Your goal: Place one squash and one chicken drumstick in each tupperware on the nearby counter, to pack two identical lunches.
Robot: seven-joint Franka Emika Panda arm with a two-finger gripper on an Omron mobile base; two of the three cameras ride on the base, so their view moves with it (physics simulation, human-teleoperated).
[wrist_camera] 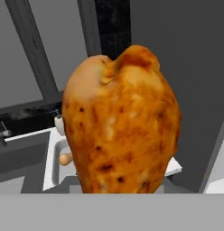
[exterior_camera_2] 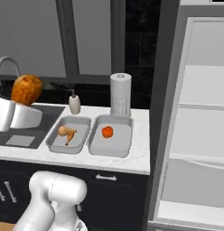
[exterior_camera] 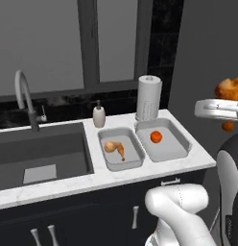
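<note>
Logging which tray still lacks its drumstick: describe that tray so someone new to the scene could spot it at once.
Start at the white marble counter right of the dark sink. Two light-grey trays lie side by side in front of the paper towel roll. The one wanted is the right tray, farther from the sink: it holds only a small orange-red item, while the left tray already holds a drumstick and a tan item.

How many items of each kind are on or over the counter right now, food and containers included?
Tupperware: 2
Chicken drumstick: 2, one lying in a tupperware, one held aloft
Squash: 2
Paper towel roll: 1
Soap dispenser: 1
Total: 8
</note>
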